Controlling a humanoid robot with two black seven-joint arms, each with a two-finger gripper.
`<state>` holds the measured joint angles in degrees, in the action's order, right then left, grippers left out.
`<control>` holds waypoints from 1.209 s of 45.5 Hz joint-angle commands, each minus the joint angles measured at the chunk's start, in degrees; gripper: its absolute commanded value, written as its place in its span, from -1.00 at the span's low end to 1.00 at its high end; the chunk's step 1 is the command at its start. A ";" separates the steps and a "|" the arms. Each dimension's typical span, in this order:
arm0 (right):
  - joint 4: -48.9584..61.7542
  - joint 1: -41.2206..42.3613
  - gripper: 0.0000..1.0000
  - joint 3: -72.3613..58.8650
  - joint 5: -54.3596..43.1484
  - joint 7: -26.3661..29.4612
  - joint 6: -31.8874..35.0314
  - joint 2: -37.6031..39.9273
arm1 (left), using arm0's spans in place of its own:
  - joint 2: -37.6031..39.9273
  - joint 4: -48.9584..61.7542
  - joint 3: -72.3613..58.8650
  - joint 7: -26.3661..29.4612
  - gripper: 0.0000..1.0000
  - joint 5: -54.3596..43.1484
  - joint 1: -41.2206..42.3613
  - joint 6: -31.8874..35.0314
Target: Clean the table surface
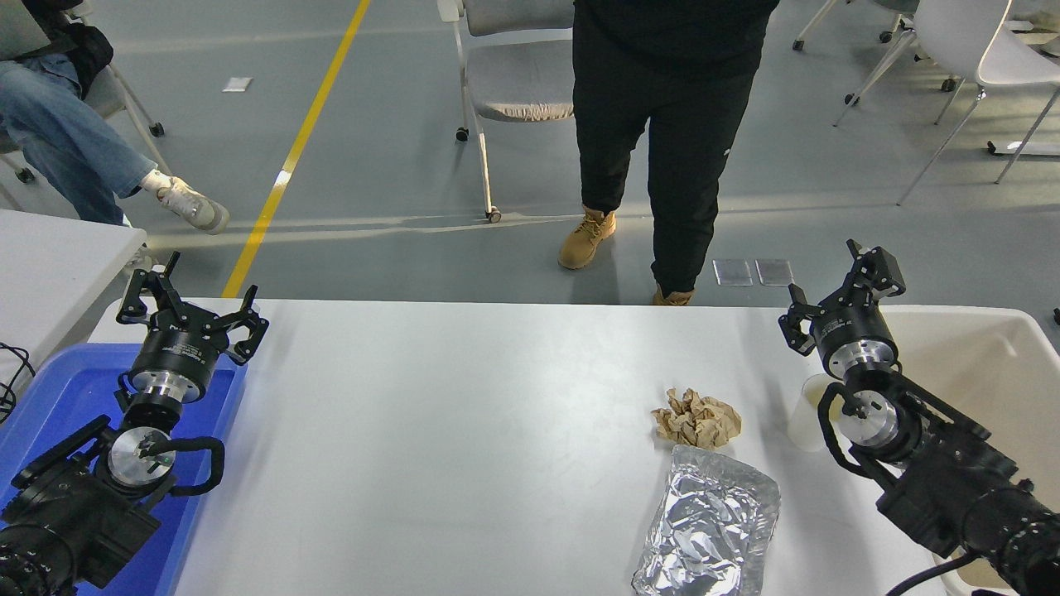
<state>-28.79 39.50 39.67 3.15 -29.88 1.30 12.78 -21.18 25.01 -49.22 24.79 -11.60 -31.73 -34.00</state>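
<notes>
1. White worktop (464, 430) fills the middle, bearing a crumpled brown paper ball (696, 418) beside a foil tray (710, 526).
2. Left end effector (192, 310) hangs over a blue bin (58, 397), fingers apart.
3. Right end effector (840, 285) hovers near a beige tub (994, 364), fingers apart, empty.

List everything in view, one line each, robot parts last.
table surface: one, white, centre.
crumpled paper: one, brown, right of centre on the table.
foil tray: one, silver, near edge, below the paper.
cup: one, white, partly hidden by the right arm.
bin: one, blue, left.
tub: one, beige, right.
smaller table: one, white, far left.
chairs: several, grey and white, far side.
people: two, one standing, one seated at upper left.
left gripper: black, jaws open, above the bin.
right gripper: black, jaws open, by the tub.
</notes>
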 commanded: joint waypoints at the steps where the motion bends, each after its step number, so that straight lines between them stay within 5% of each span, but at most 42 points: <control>1: 0.05 0.05 0.95 -0.03 0.02 0.00 0.02 0.06 | 0.00 0.03 0.00 0.00 1.00 0.00 0.00 -0.01; 55: 2.07 1.20 0.95 0.06 -2.09 0.00 0.37 1.73 | 0.00 0.03 0.00 0.00 1.00 0.00 0.00 -0.01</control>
<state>-27.71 40.28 39.72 2.63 -29.88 1.66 14.41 -21.18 24.99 -49.22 24.79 -11.60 -31.73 -34.01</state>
